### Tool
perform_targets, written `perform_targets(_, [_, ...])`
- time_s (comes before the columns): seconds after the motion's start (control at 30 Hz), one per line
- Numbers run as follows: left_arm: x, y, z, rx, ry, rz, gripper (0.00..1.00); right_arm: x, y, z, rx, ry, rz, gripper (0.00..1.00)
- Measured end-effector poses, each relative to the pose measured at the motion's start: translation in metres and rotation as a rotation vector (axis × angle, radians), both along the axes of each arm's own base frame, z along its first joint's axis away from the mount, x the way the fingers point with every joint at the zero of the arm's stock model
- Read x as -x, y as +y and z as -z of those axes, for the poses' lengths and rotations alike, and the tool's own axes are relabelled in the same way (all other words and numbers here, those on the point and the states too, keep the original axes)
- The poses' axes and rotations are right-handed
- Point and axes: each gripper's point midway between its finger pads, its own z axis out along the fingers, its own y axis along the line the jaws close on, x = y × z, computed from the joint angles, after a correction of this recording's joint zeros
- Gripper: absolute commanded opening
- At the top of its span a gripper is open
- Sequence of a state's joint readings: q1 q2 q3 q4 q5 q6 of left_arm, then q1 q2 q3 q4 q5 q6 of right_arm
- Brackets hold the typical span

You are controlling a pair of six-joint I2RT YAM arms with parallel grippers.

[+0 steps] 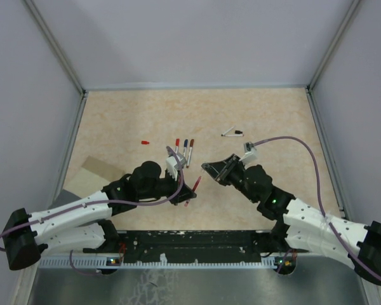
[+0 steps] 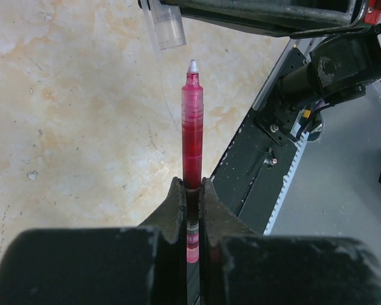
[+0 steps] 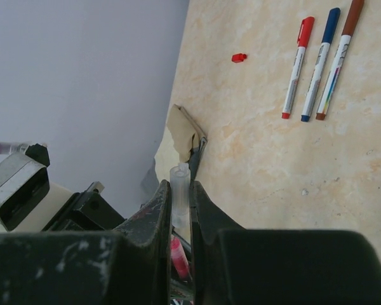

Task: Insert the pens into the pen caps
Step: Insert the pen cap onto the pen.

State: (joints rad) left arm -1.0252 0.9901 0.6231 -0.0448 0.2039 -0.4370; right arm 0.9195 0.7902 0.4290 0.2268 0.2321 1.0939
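Pink pen and clear cap brought close together above the worktop, not joined.

The left pincer is clenched on the lower barrel of the pink pen, which sticks straight out ahead of its fingers with the white tip at the far end. Just beyond that tip and slightly to its left hangs the clear cap, close to the tip but apart from it. The right pincer grasps this cap between its fingers, with one end poking out past the fingertips. Ahead and to the right of the right pincer, three capped pens lie side by side on the worktop, topped red, blue and brown. A loose red cap lies to their left. A black-ended pen lies apart, beyond the right pincer.
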Motion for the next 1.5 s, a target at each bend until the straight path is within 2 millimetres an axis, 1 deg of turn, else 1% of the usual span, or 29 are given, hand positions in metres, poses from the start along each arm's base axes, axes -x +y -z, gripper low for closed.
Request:
perform_targets(0.33, [-0.005,0.001,0.000,0.001,0.005,-0.035,0.00,0.003,0.005,-0.006,-0.022,-0.008,-0.029,0.00])
perform_targets(0.57, [-0.006,0.002,-0.001,0.003,0.006,-0.050,0.00,0.005,0.007,-0.007,-0.025,-0.007,-0.042,0.00])
perform_targets(0.9, [-0.009,0.003,-0.001,0.003,0.007,-0.071,0.00,0.005,0.014,0.002,-0.012,0.012,-0.067,0.00])
perform_targets(1.03, [-0.012,0.003,-0.001,0.003,0.010,-0.089,0.00,0.005,0.015,0.002,-0.012,0.007,-0.072,0.00])
perform_targets(1.23, [-0.017,0.004,-0.003,0.016,0.032,-0.142,0.00,0.005,0.018,-0.002,-0.008,-0.026,-0.081,0.00])
perform_targets(1.5, [-0.019,0.004,-0.005,0.033,0.072,-0.182,0.00,0.007,0.025,-0.001,0.049,-0.101,-0.105,0.00])
